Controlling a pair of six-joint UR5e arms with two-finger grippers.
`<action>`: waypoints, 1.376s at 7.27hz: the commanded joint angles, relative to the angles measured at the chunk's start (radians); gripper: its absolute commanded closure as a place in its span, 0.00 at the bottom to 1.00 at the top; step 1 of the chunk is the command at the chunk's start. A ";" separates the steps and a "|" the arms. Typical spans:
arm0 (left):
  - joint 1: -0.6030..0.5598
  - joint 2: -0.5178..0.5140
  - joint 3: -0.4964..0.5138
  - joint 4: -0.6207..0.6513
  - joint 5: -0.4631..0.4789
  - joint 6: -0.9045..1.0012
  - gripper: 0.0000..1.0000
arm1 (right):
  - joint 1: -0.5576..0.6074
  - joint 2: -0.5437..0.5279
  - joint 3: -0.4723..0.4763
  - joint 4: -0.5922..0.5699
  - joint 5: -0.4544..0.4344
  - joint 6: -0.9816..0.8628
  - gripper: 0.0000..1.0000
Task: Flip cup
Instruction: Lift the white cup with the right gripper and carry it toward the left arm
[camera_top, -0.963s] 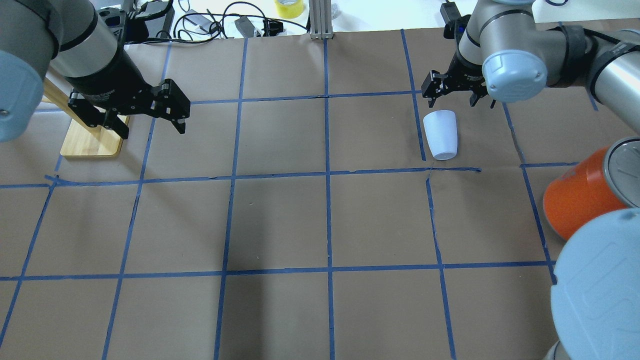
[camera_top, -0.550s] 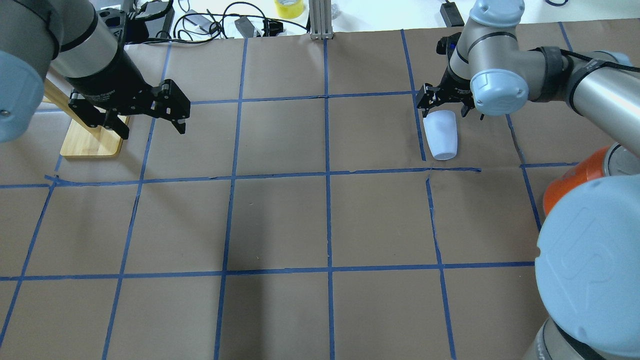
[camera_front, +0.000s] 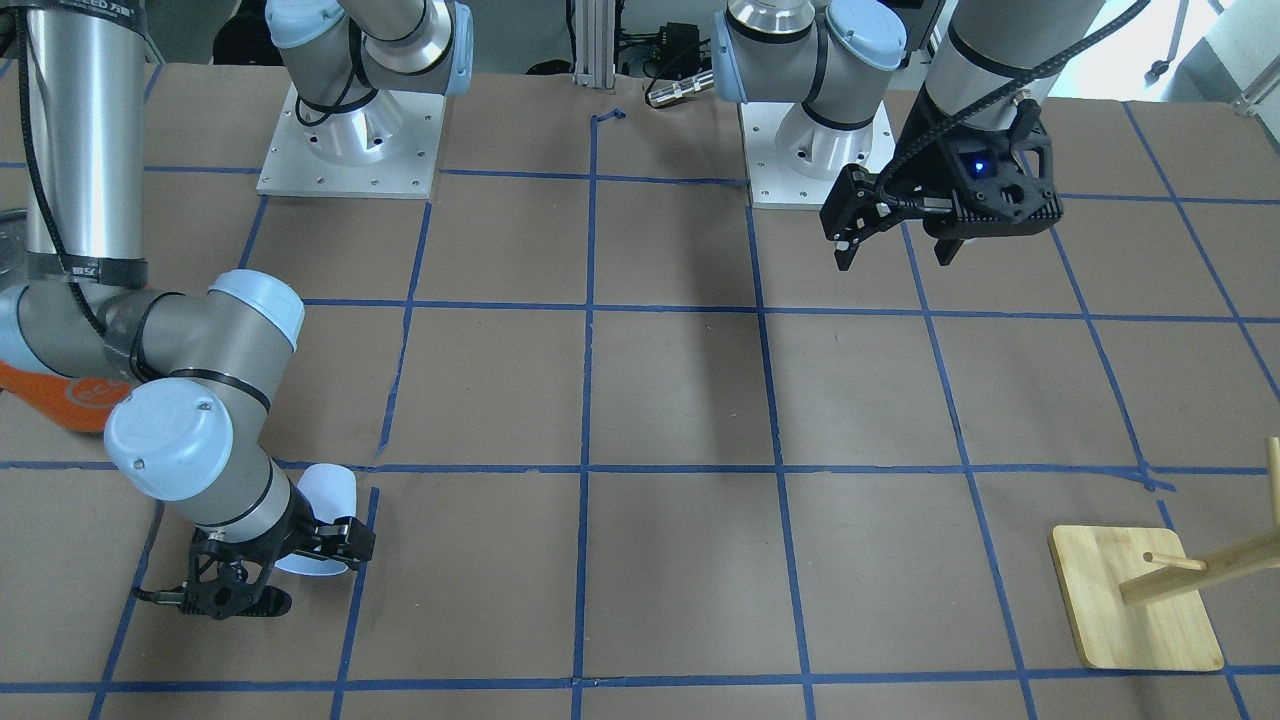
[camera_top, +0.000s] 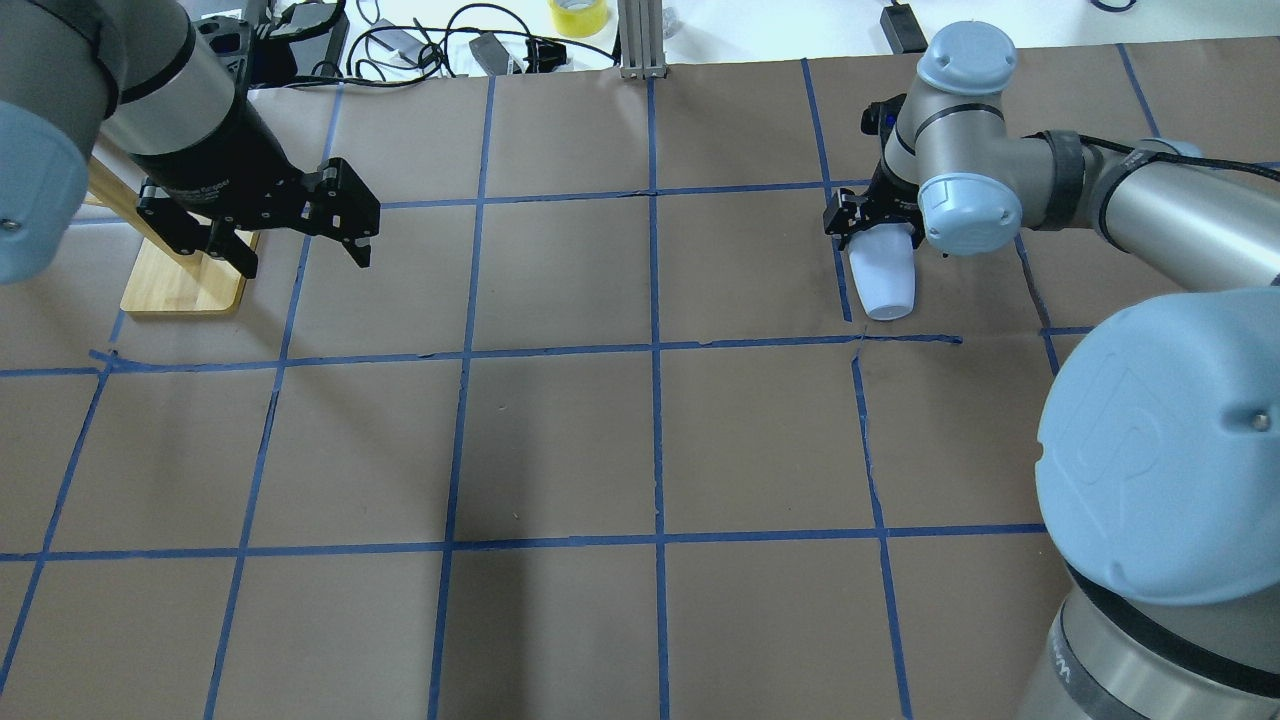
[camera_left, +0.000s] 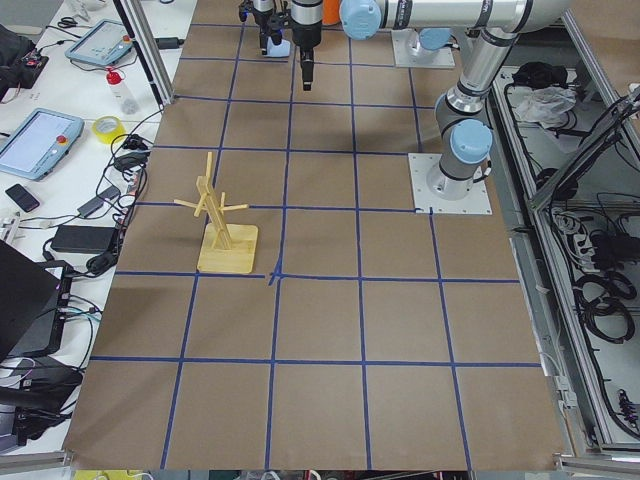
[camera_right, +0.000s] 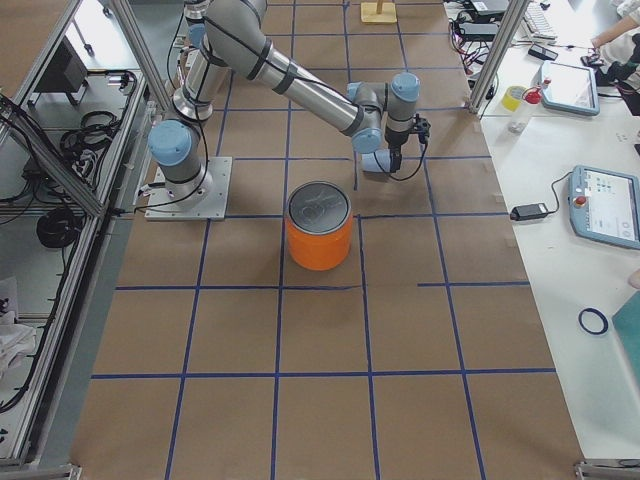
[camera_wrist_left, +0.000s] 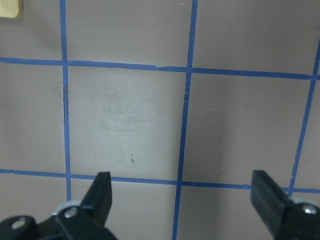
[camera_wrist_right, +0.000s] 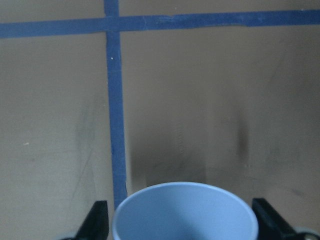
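Everywhere, blue tape (camera_top: 657, 348) grids the brown table (camera_top: 560, 440).

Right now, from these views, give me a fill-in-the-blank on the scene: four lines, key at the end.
The cup lies on its ___ on the table.
The right gripper is ___, with one finger on each side of the cup's rim.
The left gripper holds ___.
The big can has an ___ body.
Missing words: side; open; nothing; orange.
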 joint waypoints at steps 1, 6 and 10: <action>0.003 0.000 0.000 0.010 0.000 0.000 0.00 | 0.000 0.002 0.003 0.016 0.000 -0.009 0.33; 0.004 0.004 0.000 0.005 0.003 0.008 0.00 | 0.020 -0.064 0.020 0.040 -0.002 -0.044 0.82; 0.131 0.004 0.031 0.005 0.023 0.161 0.00 | 0.324 -0.075 -0.023 0.059 -0.005 -0.082 0.93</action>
